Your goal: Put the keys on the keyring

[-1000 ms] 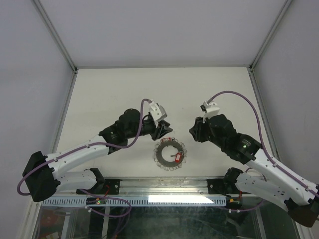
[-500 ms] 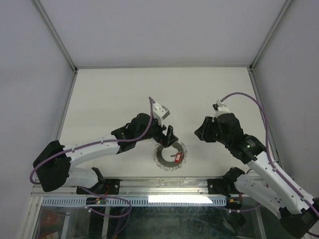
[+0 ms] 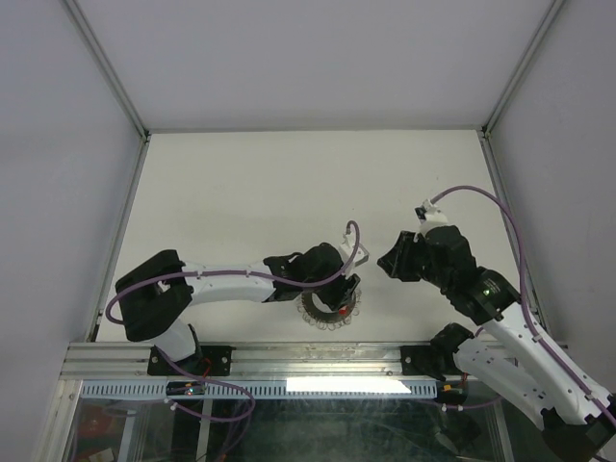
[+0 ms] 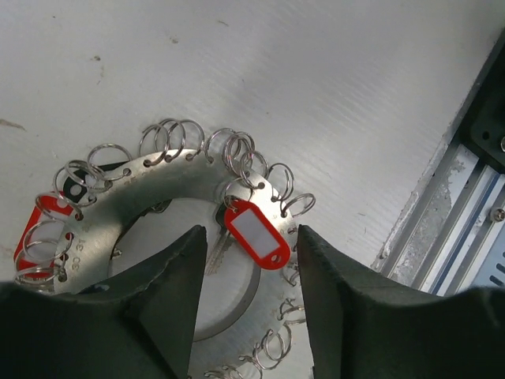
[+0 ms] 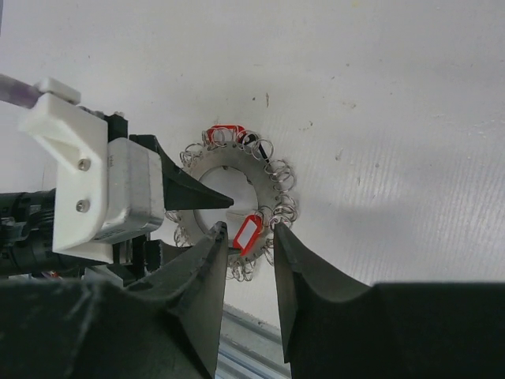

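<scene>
**Keyring** [image 4: 118,207]: lies flat on the tabletop [image 4: 316,95], near the front edge. Small split rings [image 4: 170,140] line its rim.

**Red-tagged key** [image 4: 254,234]: rests at the keyring's inner edge, with the silver blade over the central opening. Whether it is threaded onto a split ring cannot be told.

**Second red tag** [image 4: 35,221]: sits at the opposite rim.

**Left tool** [image 4: 250,237]: low over the keyring, fingers spread either side of the red-tagged key, gripping nothing.

**Right tool** [image 5: 248,230]: hangs higher and off to the side, fingers parted, nothing between them.

White table [image 3: 241,183] (grey walls [image 3: 58,144] around)
</scene>
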Available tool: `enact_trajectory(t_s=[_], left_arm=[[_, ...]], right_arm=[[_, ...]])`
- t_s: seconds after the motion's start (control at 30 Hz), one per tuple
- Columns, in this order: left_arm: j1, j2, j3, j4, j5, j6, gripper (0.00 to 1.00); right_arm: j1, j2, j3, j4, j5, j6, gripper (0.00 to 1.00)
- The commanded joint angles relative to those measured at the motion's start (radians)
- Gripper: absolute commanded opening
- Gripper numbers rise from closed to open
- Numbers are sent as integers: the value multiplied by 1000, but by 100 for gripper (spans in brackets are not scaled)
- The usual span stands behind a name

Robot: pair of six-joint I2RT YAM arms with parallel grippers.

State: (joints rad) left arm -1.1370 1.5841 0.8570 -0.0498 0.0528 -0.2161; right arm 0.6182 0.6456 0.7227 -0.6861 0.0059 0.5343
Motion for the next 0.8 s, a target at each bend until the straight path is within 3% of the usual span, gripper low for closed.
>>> enact_trajectory(t_s=[0.0,0.23,0.77], left_arm=[[7,44,95,-39,16,43,48],[7,116,152,-64,60,70,38],[3,167,166,-75,66,92,37]], right_arm=[[-5,-14,0,16,-17,12,33],[-4,-18,0,11,-25,15,33],[-4,-15,1,10,-47,18,33]])
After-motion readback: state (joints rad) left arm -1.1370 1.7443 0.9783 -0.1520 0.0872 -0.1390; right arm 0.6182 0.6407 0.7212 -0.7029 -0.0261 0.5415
